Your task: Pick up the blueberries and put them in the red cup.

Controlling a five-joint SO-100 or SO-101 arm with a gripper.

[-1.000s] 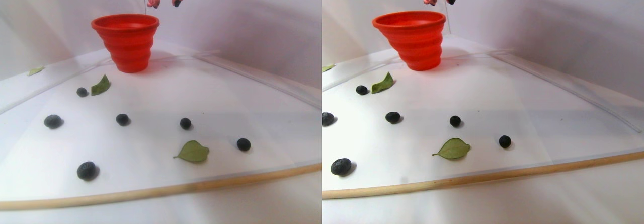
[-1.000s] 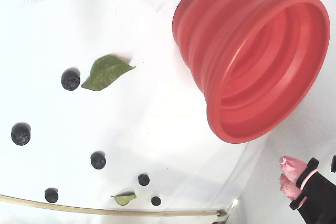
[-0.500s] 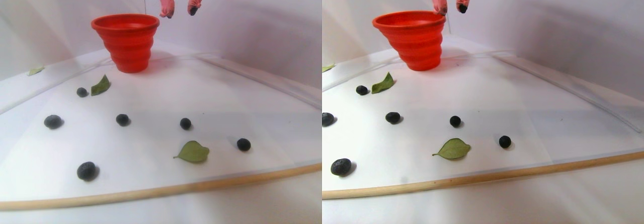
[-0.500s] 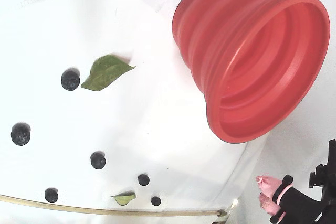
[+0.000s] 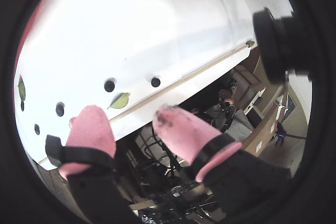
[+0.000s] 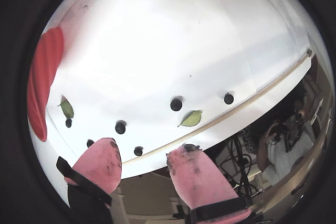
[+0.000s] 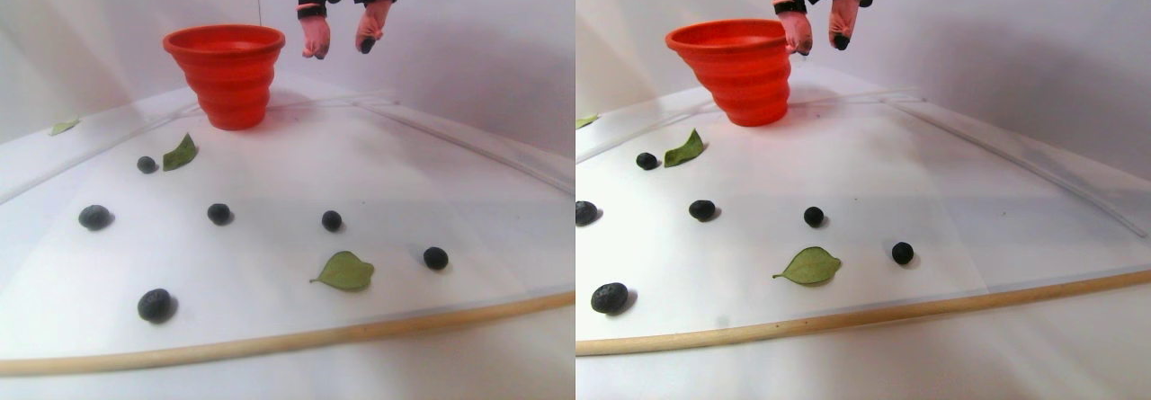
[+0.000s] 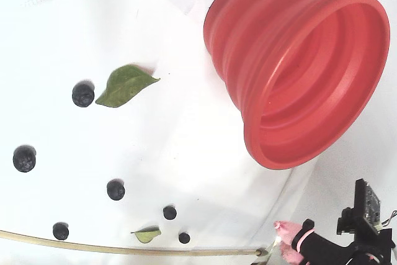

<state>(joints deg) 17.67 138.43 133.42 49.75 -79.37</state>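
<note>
Blueberries [image 7: 219,213] lie scattered across the white tabletop [image 7: 450,202] toward its wooden front edge [image 7: 288,339], green leaves [image 7: 344,271] among them, while the red cup [image 7: 227,72] stands upright near the far edge. Gripper [image 7: 340,42] hangs high beside the cup's rim, pink fingers [image 6: 197,174] spread apart, nothing between them. Risk, as I judge it: these round berries roll, so an off-centre pinch could squirt one over the edge, or snag a leaf instead.

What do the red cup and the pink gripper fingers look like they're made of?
The red cup: probably silicone or soft plastic, matte, with stepped ridged walls like a collapsible cup. The gripper fingers: a soft pink covering, perhaps foam or rubber, dull and smudged dark at the tips; the exact material is unclear.
</note>
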